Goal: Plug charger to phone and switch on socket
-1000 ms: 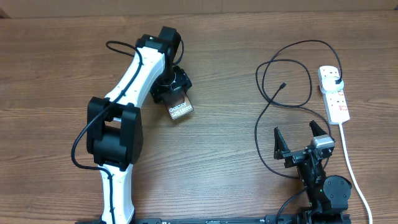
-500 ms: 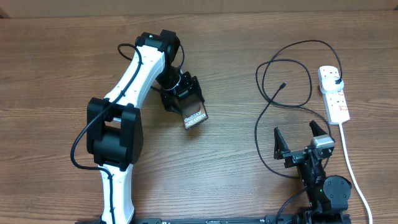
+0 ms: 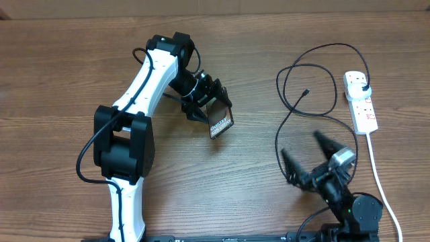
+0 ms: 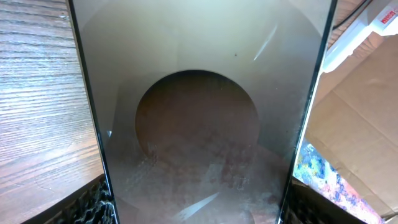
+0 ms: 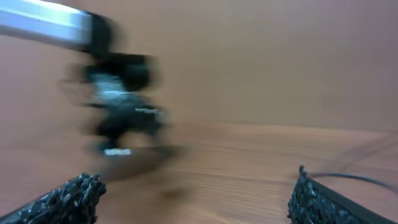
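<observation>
Gripped phone (image 3: 221,122) in left gripper (image 3: 212,107), well left of socket (image 3: 361,107), kept right gripper (image 3: 299,143) spread wide, empty, nearer socket.

L fingers (image 3: 200,113) grip phone (image 3: 220,123) mid-table; R fingers (image 3: 327,146) spread wide beside charger (image 3: 277,144)

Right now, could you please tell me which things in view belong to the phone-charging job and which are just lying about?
Belong to the job:
Galaxy S23 Ultra phone, held in the left gripper
black charger cable
white power strip

Just lying about:
brown cardboard, seen past the phone in the left wrist view
</observation>
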